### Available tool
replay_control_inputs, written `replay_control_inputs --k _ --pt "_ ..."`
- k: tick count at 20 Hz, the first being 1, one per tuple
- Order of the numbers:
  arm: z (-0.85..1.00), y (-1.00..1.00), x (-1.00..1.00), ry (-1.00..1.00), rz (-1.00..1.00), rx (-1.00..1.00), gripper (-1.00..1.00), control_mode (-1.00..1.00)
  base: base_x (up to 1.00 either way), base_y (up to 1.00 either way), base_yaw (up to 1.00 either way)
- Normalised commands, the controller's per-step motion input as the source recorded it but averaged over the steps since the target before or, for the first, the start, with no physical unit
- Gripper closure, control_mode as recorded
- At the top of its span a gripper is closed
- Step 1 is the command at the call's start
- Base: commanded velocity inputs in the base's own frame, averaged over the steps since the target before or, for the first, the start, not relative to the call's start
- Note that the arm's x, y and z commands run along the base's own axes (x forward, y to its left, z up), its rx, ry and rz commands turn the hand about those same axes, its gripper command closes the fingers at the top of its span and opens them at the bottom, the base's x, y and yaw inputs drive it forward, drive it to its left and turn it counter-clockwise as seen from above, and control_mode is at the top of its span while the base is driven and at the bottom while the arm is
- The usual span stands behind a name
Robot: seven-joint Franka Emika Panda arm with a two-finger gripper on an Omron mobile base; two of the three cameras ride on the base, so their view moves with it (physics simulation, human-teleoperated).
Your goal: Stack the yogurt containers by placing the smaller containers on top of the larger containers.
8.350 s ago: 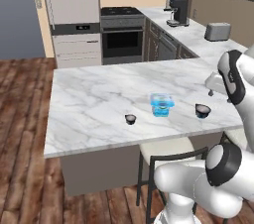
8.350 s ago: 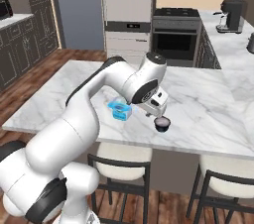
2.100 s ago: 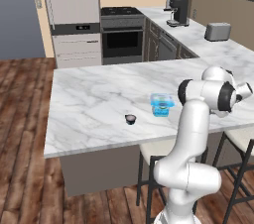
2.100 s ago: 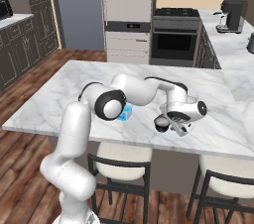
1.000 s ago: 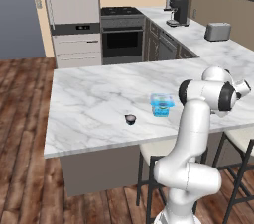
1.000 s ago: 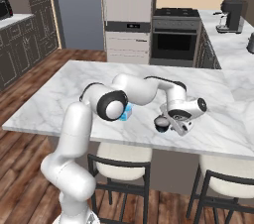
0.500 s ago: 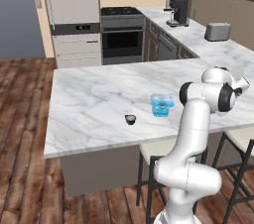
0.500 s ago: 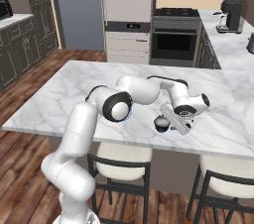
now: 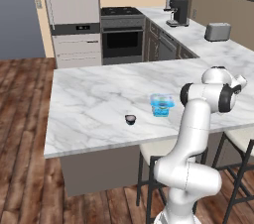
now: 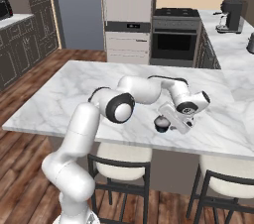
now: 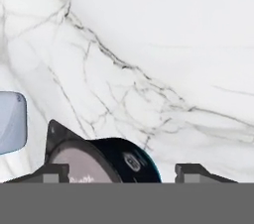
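You have the claw (image 11: 119, 171) low over the desk (image 9: 94, 101) close to its near edge, on the long stretch toward the right end. In the hand view the two fingertips (image 11: 49, 172) stand apart on either side of a dark cup (image 11: 106, 161). The jaws are partly spread, and you cannot tell whether they press the cup or just flank it.

Beyond the cup the hand view gives you bare marble, wide and free. In the right base view the near edge runs just in front of the hand, with two stools (image 10: 121, 161) tucked beneath it, so there is little room on that side.

The bigger dark cup (image 10: 161, 124) sits on the desk right against the claw (image 10: 173, 121), black-sided with a pale grey top. The arm's forearm lies across the desk behind it.

The light-blue tub (image 9: 161, 104) stands upright farther in from the near edge, square-shouldered, translucent, with a wider rim. In the left base view the arm's elbow is just beside it on the right. The smaller dark cup (image 9: 130, 119) stands alone near the near edge, left of the tub and apart from it.

A toaster (image 9: 218, 31) and a coffee machine (image 9: 177, 11) sit on the far side counter, well apart.
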Motion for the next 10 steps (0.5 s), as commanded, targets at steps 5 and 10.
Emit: replay_control_inputs --k 5,10 --pt "-0.38 0.27 -0.12 -0.01 0.00 0.00 1.00 -1.00 0.00 0.00 0.00" --pt "-0.17 0.28 -0.25 -0.05 0.00 0.00 1.00 -1.00 0.00 0.00 0.00"
